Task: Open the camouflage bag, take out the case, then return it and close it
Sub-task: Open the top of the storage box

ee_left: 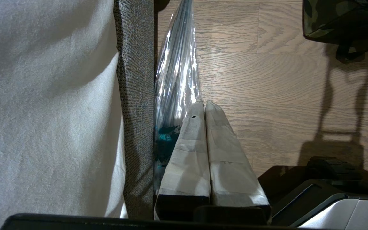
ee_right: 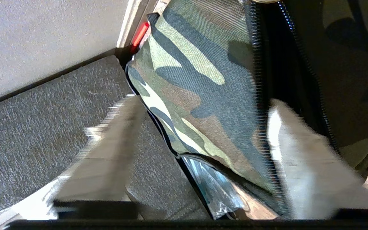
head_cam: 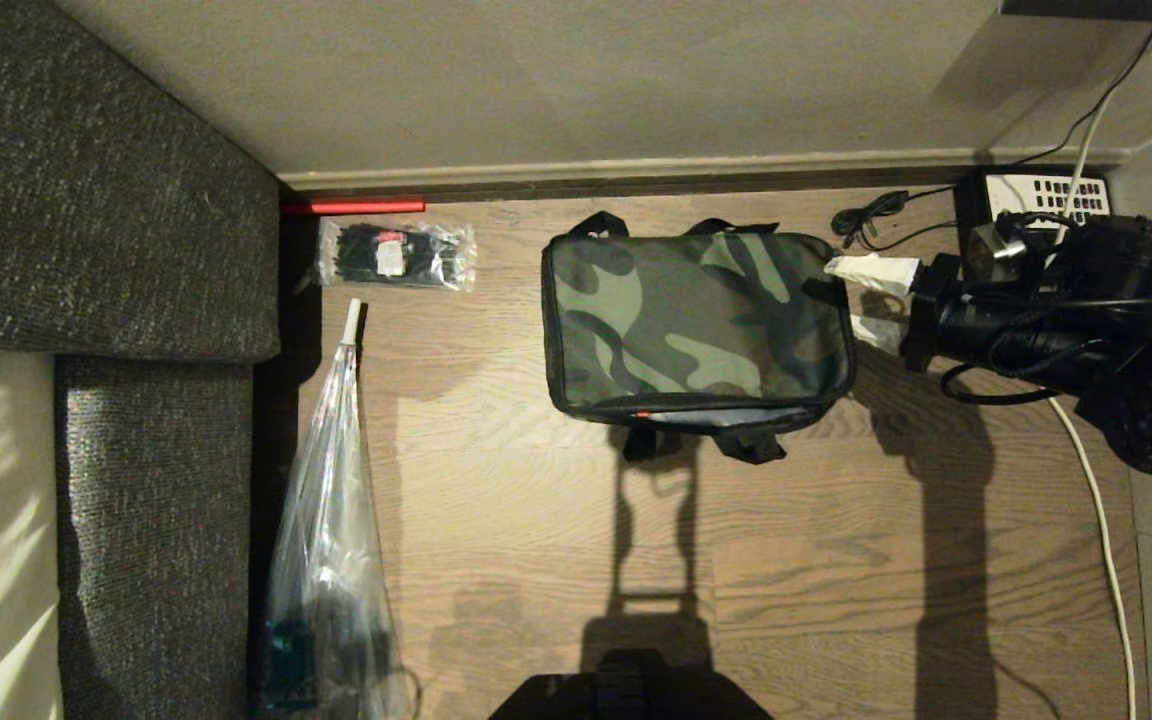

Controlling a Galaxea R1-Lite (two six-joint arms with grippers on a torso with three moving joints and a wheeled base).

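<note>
Bag: the camouflage bag [head_cam: 698, 325] lies flat on the wood floor [head_cam: 536, 560] close to the wall [head_cam: 556, 80], lid down. Along its near edge the lid gapes a little and a strip of pale lining with a spot of red shows. Black straps stick out at the near and far sides.
Zipper: in the right wrist view the side zipper [ee_right: 260, 95] stands parted, dark inside.
Case: cannot be seen; whether it is in the bag I cannot tell.
Right gripper: the right gripper [head_cam: 874, 302] reaches in from the right at the bag's right end, white-taped fingers [head_cam: 876, 270] spread apart. One finger lies at the bag's top corner, the other lower beside the end. In the wrist view one finger sits at the parted zipper, the other beyond the bag's edge. Nothing is clamped between them; whether a finger touches the fabric I cannot tell.
Left gripper: the left gripper [ee_left: 204, 105] hangs high by the sofa [head_cam: 106, 250], fingers pressed together, empty.
Packet: a clear packet [head_cam: 398, 255] of black ties with a small white and red label lies left of the bag, well apart; the writing is too small to read.
Plastic sleeve: a long clear plastic sleeve [head_cam: 331, 500] lies along the sofa.
Box: a black box [head_cam: 1041, 195] with a white slotted face sits by the wall behind the right arm; no lettering legible.
Cable: a white cable [head_cam: 1101, 530] runs down the right side.
Brands: none readable anywhere.
</note>
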